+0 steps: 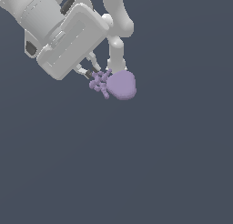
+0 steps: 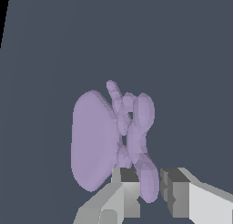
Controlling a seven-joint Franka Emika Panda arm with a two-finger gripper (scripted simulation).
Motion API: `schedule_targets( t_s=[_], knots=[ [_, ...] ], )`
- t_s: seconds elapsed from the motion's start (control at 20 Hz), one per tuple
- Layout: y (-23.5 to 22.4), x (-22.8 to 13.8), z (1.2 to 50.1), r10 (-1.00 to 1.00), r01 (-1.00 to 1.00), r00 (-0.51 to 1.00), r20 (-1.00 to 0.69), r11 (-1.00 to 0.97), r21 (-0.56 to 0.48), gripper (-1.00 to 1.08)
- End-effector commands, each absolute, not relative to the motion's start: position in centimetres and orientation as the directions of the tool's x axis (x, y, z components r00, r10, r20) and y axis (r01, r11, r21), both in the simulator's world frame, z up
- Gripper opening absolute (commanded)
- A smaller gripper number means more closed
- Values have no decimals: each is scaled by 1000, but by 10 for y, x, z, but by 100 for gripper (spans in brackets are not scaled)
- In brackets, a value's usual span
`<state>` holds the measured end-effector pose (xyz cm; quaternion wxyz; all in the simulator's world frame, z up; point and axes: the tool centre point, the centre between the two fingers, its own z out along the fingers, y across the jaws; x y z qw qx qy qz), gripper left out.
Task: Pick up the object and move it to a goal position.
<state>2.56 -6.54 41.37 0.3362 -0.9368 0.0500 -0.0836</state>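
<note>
The object [image 1: 120, 85] is a pale lavender blob with a cluster of short prongs [image 1: 99, 82] at the end toward the exterior view's left. My gripper [image 1: 93, 73] reaches down to that pronged end from the upper left. In the wrist view the object [image 2: 93, 141] fills the middle, and my gripper [image 2: 148, 181] has its two fingers close on either side of one prong [image 2: 149, 184]. The left finger [image 2: 125, 184] and the right finger [image 2: 175, 193] leave only a narrow gap, filled by the prong. The gripper is shut on the object by its prongs.
A flat dark grey-blue surface [image 1: 159, 164] spreads all around. The white arm links [image 1: 116, 22] stand behind the object in the exterior view.
</note>
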Motion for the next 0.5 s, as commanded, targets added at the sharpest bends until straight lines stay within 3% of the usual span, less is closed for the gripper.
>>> schedule_targets(
  t_s=[0.0,0.45],
  knots=[
    [-68,28,425,-149,-37,981,122,-768,-639,-100],
    [-72,31,440,-149,-36,981,123,-766,-642,-100]
  ],
)
